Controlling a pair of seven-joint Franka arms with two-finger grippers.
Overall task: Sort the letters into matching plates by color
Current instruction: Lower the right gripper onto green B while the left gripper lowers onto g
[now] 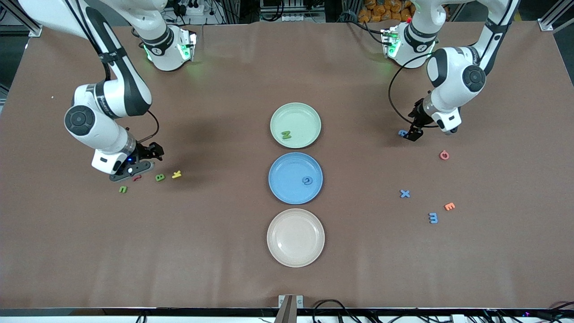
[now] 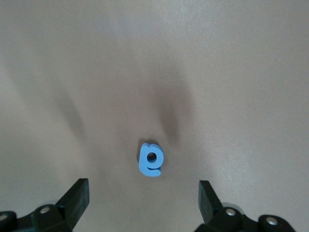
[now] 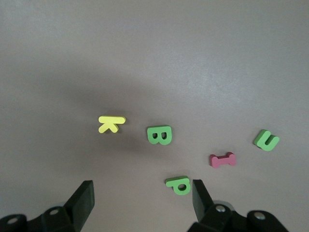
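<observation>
My right gripper (image 3: 142, 188) stands open low over the table at the right arm's end, with a green P (image 3: 178, 184) between its fingers, close against one finger (image 3: 199, 193). Beside it lie a green B (image 1: 159, 177), a yellow K (image 1: 176, 174), a red I (image 1: 136, 177) and a green U (image 1: 123, 189). My left gripper (image 2: 143, 186) is open just above a blue letter (image 2: 150, 160) at the left arm's end. The pale green plate (image 1: 305, 117) holds a green N (image 1: 285, 134). The blue plate (image 1: 287, 170) holds one blue letter (image 1: 307, 180). The beige plate (image 1: 295, 237) holds nothing.
The plates stand in a row down the table's middle, the beige one nearest the front camera. At the left arm's end lie a red ring-shaped letter, a blue X (image 1: 405, 194), an orange E (image 1: 449, 206) and another blue letter (image 1: 432, 218).
</observation>
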